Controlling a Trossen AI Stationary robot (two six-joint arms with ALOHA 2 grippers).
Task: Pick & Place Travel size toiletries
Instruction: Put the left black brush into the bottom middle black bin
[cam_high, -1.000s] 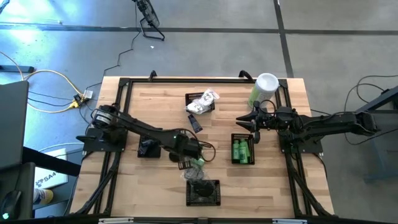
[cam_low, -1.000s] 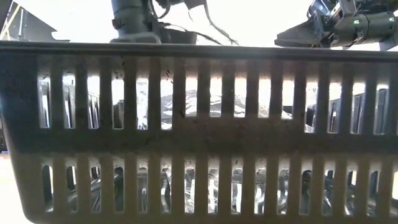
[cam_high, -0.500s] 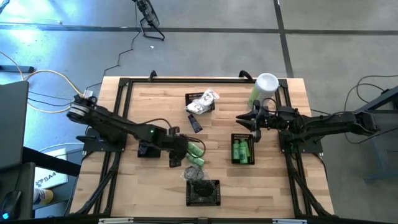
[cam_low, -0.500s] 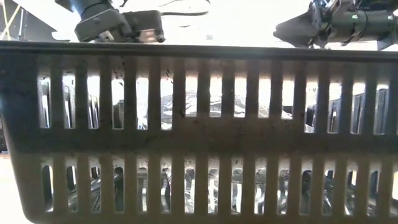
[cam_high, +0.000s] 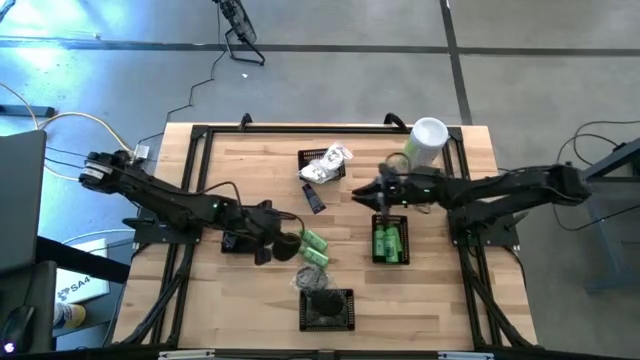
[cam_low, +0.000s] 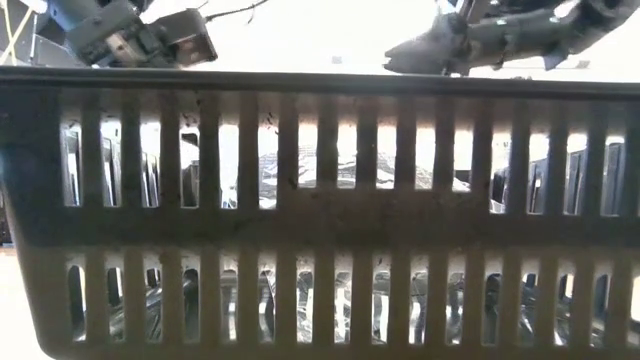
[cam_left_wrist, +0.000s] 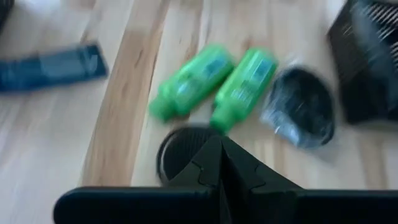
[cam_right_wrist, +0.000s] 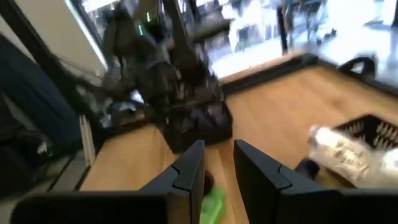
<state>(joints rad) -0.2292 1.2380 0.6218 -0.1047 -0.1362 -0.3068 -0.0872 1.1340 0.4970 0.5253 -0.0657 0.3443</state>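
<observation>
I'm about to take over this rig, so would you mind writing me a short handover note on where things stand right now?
Left gripper: shut, empty, beside two loose green bottles.
Right gripper: jaws slightly apart, nothing seen held, above the table's middle.
Done: green bottles in the right basket; white packets in the back basket; dark pieces in the front basket.
Left: the two green bottles, a dark wrapped piece, a dark tube.

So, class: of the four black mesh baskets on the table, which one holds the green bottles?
The basket on the right side, below the right end effector. It alone holds green bottles; the far basket holds white packets, the other two dark items.
</observation>
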